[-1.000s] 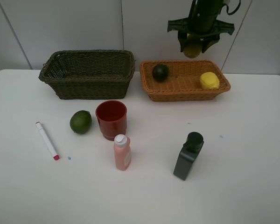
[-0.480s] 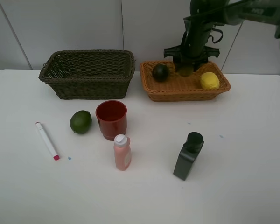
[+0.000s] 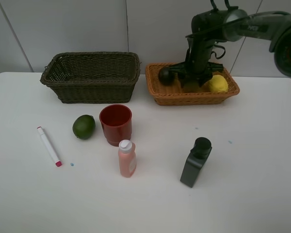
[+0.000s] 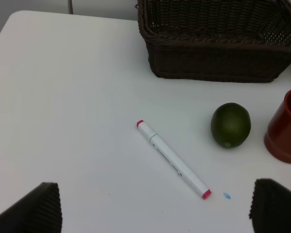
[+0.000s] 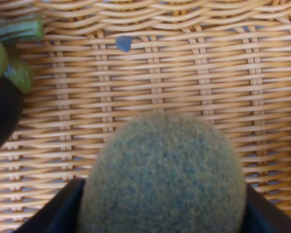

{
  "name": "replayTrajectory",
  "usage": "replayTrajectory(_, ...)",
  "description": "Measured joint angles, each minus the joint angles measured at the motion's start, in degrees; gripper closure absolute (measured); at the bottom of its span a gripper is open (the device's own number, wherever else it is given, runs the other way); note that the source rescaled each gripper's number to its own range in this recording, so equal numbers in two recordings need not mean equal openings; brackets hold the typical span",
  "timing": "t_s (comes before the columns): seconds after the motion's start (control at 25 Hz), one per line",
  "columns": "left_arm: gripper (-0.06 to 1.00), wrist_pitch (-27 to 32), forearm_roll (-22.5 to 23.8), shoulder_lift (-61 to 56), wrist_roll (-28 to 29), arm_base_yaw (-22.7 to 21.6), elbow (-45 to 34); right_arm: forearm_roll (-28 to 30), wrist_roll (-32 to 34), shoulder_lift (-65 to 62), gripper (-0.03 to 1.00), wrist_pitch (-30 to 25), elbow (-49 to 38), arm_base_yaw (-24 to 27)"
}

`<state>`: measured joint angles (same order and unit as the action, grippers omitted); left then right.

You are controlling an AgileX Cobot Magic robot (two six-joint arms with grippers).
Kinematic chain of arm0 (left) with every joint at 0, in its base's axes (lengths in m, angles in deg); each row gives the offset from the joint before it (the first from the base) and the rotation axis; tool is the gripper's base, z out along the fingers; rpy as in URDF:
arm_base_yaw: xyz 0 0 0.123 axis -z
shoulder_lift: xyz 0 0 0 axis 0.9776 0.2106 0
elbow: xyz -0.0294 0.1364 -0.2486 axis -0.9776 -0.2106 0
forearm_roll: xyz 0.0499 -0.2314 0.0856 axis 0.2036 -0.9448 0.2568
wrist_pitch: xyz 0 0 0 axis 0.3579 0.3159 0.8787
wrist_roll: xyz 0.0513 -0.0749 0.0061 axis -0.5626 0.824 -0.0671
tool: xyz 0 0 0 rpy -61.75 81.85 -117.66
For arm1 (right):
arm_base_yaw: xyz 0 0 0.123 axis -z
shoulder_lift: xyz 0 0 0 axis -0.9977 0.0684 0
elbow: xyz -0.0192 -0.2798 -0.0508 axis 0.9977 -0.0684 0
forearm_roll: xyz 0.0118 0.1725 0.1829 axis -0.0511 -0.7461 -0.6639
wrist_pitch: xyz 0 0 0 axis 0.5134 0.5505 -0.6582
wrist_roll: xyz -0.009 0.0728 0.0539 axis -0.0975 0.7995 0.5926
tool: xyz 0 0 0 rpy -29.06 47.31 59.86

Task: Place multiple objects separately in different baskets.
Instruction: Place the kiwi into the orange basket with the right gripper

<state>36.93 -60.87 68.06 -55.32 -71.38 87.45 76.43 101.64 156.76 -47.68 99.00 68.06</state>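
Right gripper [image 5: 162, 206]: dark fingers [image 5: 63, 213] part-closed on a fuzzy brown oval kiwi [image 5: 162, 174], one at each flank; fruit held low inside the shallow, light orange-tan woven wicker basket [image 3: 194, 98], just over its floor; resting on the weave or not, cannot tell. In the same basket, to one side of the kiwi, a dark round fruit with a green calyx [image 3: 166, 75]; to the other side, a yellow lemon [image 3: 218, 83]; kiwi between the two, close to both. Seen from the high camera, right arm reaching down into that basket from behind, hiding most of the kiwi.

Left gripper [image 4: 155, 213]: black fingers [image 4: 34, 208] spread wide, nothing between them; hanging above the bare white table [image 3: 257, 145]. Just beyond them, a white marker with red tip and red end [image 4: 173, 159], lying flat and slanted; a tiny blue speck [image 4: 226, 196] beside its tip. Further out, a green round lime [image 4: 231, 124], apart from the marker; just beside the lime, an upright red plastic cup [image 3: 116, 124], mouth up. Behind both, a deeper, dark olive-brown rectangular wicker basket [image 3: 89, 90], nothing visible inside; side by side with the orange-tan basket along the table's far edge, a narrow gap between them.

Nearer the front, a pink bottle with a white cap [image 3: 127, 158], upright, just in front of the cup; well to its right, a black angular bottle with a round black cap [image 3: 196, 162], standing alone, leaning slightly.
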Motion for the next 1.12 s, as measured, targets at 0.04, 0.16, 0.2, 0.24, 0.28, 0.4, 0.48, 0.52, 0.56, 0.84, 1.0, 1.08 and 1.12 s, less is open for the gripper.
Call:
replayTrajectory(0.04,-0.06,0.00,0.00,0.00,0.00,0.00,0.00,0.00,0.00,0.00,0.59,0.00,0.00,0.00)
replayTrajectory(0.16,-0.06,0.00,0.00,0.00,0.00,0.00,0.00,-0.60,-0.19,0.00,0.59,0.00,0.00,0.00)
replayTrajectory(0.2,-0.06,0.00,0.00,0.00,0.00,0.00,0.00,-1.06,-0.19,0.00,0.59,0.00,0.00,0.00)
replayTrajectory(0.24,-0.06,0.00,0.00,0.00,0.00,0.00,0.00,-1.34,-0.19,0.00,0.59,0.00,0.00,0.00)
replayTrajectory(0.28,-0.06,0.00,0.00,0.00,0.00,0.00,0.00,-1.45,-0.19,0.00,0.59,0.00,0.00,0.00)
replayTrajectory(0.4,-0.06,0.00,0.00,0.00,0.00,0.00,0.00,-1.45,-0.23,0.00,0.59,-0.88,0.00,0.00)
replayTrajectory(0.48,-0.06,0.00,0.00,0.00,0.00,0.00,0.00,-1.45,-0.25,0.00,0.59,-1.53,0.00,0.00)
replayTrajectory(0.52,-0.06,0.00,0.00,0.00,0.00,0.00,0.00,-1.45,-0.39,0.00,0.56,-1.81,0.00,0.00)
replayTrajectory(0.56,-0.06,0.00,0.00,0.00,0.00,0.00,0.00,-1.45,-0.38,0.00,0.42,-1.94,0.00,0.00)
replayTrajectory(0.84,-0.06,0.00,0.00,0.00,0.00,0.00,0.00,-0.92,-0.45,-1.04,-0.01,-2.13,0.00,0.00)
replayTrajectory(1.0,-0.06,0.00,0.00,0.00,0.00,0.00,0.00,-0.92,-0.45,-1.31,-0.02,-2.13,0.00,0.00)
replayTrajectory(1.08,-0.06,0.00,0.00,0.00,0.00,0.00,0.00,-0.92,-0.45,-1.31,-0.03,-2.13,0.00,0.00)
replayTrajectory(1.12,-0.06,0.00,0.00,0.00,0.00,0.00,0.00,-0.92,-0.45,-1.36,-0.03,-2.13,0.00,0.00)
